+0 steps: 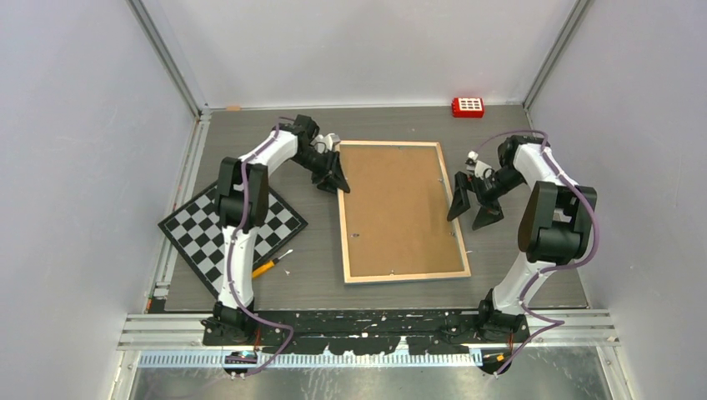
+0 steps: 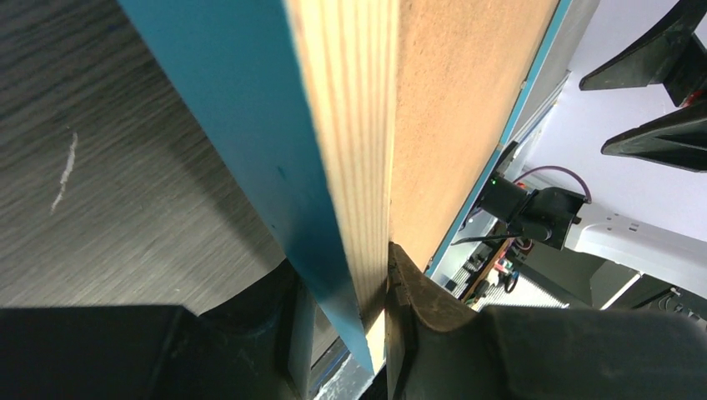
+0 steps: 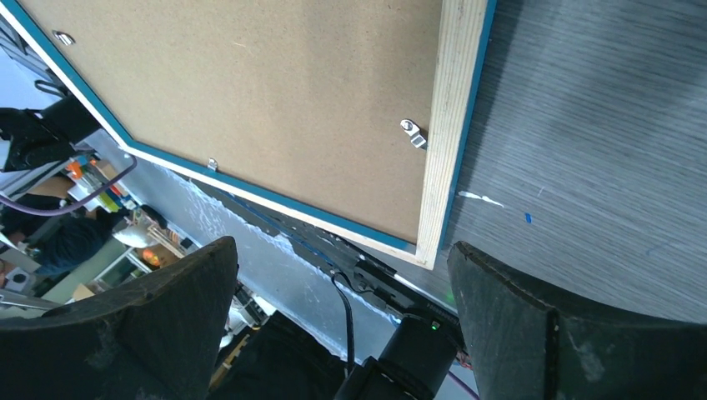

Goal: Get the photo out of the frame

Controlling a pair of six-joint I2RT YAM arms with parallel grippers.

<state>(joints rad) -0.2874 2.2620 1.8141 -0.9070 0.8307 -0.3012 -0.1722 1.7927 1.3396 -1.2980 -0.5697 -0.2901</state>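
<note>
The frame point(image 1: 400, 208) lies back-up on the table, showing brown fibreboard with a light wood edge. The photo is hidden under the backing. My left gripper point(image 1: 336, 179) is at the frame's left edge near the far corner and is shut on that edge. In the left wrist view the gripper point(image 2: 342, 279) has one finger on the fibreboard back point(image 2: 467, 108) and the other under the blue side. My right gripper point(image 1: 473, 200) is open and empty just off the frame's right edge. In the right wrist view the gripper point(image 3: 342, 258) has the frame point(image 3: 250, 108) and a small metal clip point(image 3: 412, 133) ahead of it.
A black-and-white chequered board point(image 1: 229, 229) lies at the left under the left arm. A small orange-handled tool point(image 1: 265, 267) lies beside it. A red block point(image 1: 468, 107) sits at the back wall. White walls close in both sides.
</note>
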